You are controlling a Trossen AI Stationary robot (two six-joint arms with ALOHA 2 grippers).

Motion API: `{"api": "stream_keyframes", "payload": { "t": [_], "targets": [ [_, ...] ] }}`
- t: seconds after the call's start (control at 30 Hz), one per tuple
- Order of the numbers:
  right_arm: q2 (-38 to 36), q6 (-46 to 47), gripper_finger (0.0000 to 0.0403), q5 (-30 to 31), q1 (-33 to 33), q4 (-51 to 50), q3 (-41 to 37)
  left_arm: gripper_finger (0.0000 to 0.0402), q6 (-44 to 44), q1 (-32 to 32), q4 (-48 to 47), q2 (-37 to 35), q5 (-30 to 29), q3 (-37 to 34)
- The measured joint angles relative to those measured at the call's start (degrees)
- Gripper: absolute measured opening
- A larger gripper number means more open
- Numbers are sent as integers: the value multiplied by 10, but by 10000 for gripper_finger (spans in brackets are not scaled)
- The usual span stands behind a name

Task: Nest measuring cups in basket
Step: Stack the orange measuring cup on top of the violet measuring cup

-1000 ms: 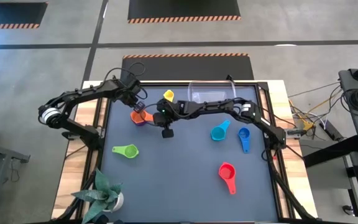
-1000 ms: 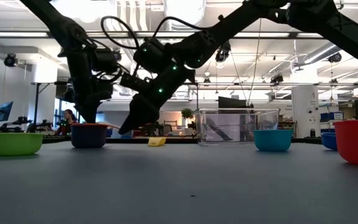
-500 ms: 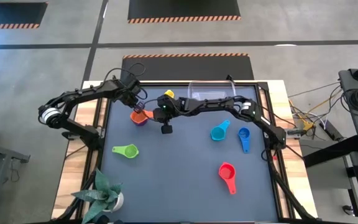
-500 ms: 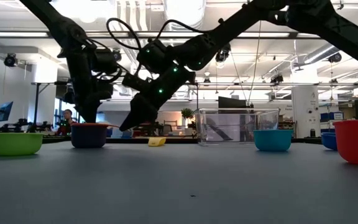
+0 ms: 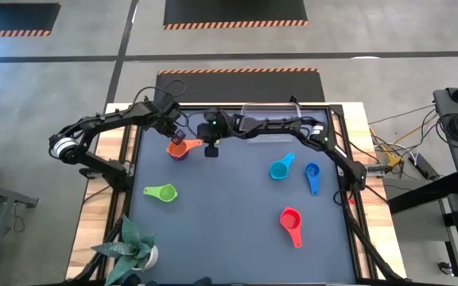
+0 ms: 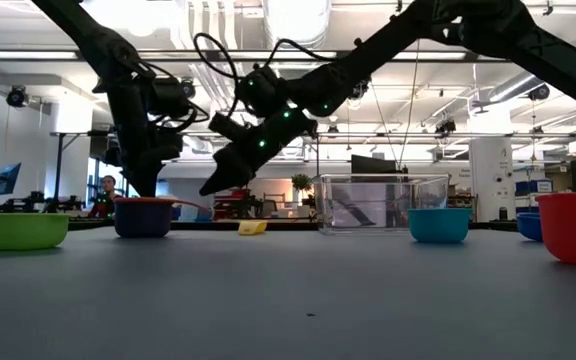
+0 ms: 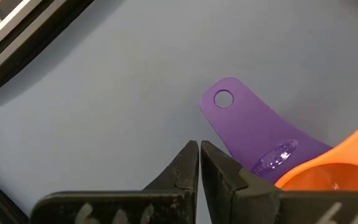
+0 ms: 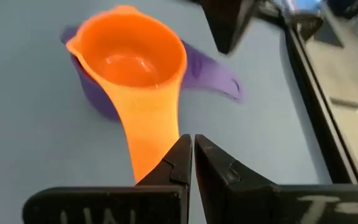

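Note:
An orange measuring cup (image 5: 178, 148) sits nested in a purple one (image 8: 95, 99) on the dark mat, left of centre. My right gripper (image 8: 189, 148) is shut and hovers just above the free end of the orange handle (image 6: 194, 205), slanting down from the right. My left gripper (image 7: 199, 149), also shut, stands beside the purple handle (image 7: 244, 124) at the cups' far side. The clear basket (image 6: 380, 203) stands at the far edge, partly under my right arm. A yellow cup (image 6: 252, 228) lies next to it.
A green cup (image 5: 162, 192) lies at the near left, cyan (image 5: 281, 168) and blue (image 5: 312, 175) cups at the right, a red cup (image 5: 291, 223) nearer the front. A potted plant (image 5: 133, 246) stands at the near left corner. The mat's middle is open.
My right gripper has swung toward the table's far edge and risen. Its shut tip has come up off the end of the orange handle and tipped more level. The nested orange and purple cups have stayed in place.

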Motion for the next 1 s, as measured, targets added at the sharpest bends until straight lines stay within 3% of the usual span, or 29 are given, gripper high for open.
{"api": "stream_keyframes", "payload": {
  "t": [0.23, 0.37, 0.77, 1.0],
  "targets": [
    [-25, 1, 9, -89, 5, -92, 1, 0, 4, 0, 1, 0, 0, 0],
    [-5, -5, 9, -104, 11, -101, -1, 0, 4, 0, 2, 0, 0, 0],
    [42, -11, 9, 0, 5, 65, -1, 0, 6, 0, 5, 0, 0, 0],
    [41, 25, 9, 16, 3, 62, -1, 0, 6, -1, 11, 0, 5, 0]
  ]
}}
